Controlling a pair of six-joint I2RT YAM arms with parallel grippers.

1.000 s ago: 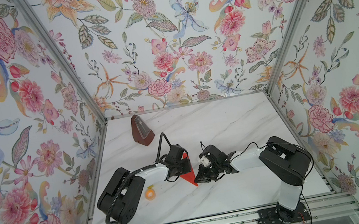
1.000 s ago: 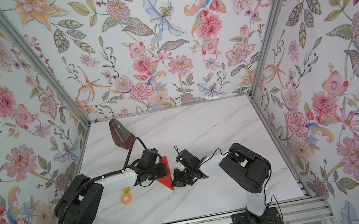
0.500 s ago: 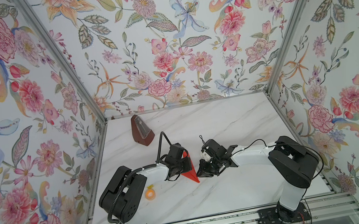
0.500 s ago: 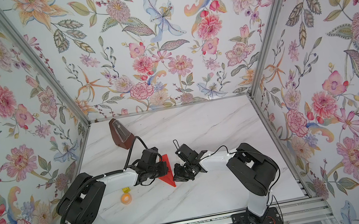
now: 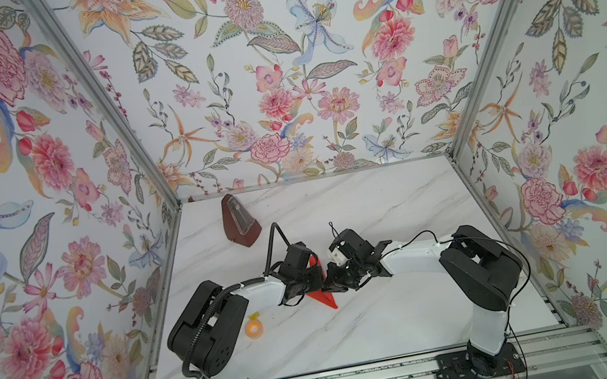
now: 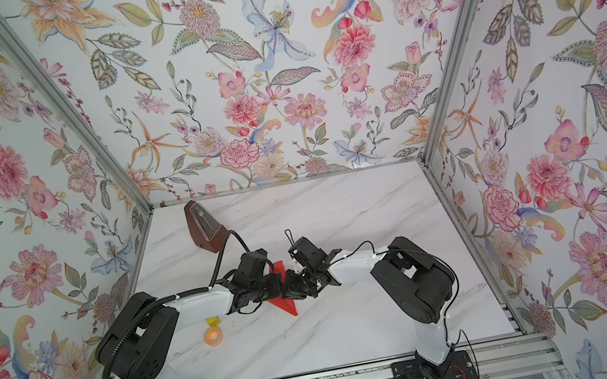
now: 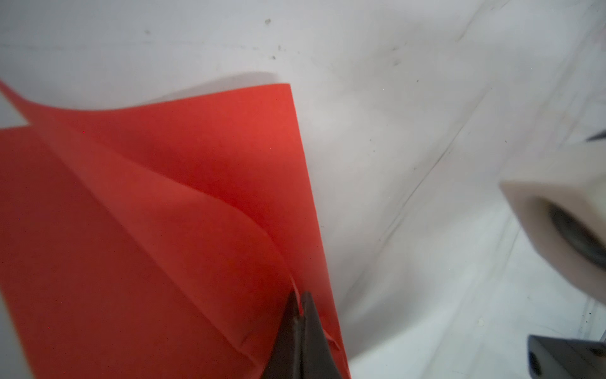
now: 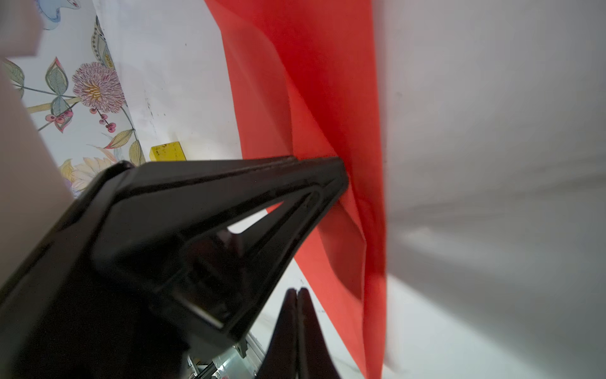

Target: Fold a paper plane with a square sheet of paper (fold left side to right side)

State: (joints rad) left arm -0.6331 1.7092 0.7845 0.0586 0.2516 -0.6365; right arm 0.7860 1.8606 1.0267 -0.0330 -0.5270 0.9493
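Found at the middle of the marble table (image 5: 380, 324), between the two arms: the square sheet of paper (image 5: 328, 301), bright red, already creased to a narrow pointed shape, tip toward the near edge in both top views. Clamped on an upper flap of it, with fingertips pressed together and the flap's edge caught between them in the left wrist view: the left gripper (image 7: 300, 305). Lower layers lying flat on the marble, upper flap bowed up in a soft curve toward that pinch. Closed tight as well, but on nothing, just beside the paper's edge over bare marble: the right gripper (image 8: 297, 297). Compared with a second ago: right gripper drawn in toward the left one, now nearly touching it above the paper in both top views, with less red showing between them; left gripper and paper in much the same place. Standing well apart near the far left corner: a dark brown metronome (image 5: 240, 222). Beside the left forearm: a small yellow block (image 6: 213, 321) and just beside it an orange ring (image 6: 213, 336).
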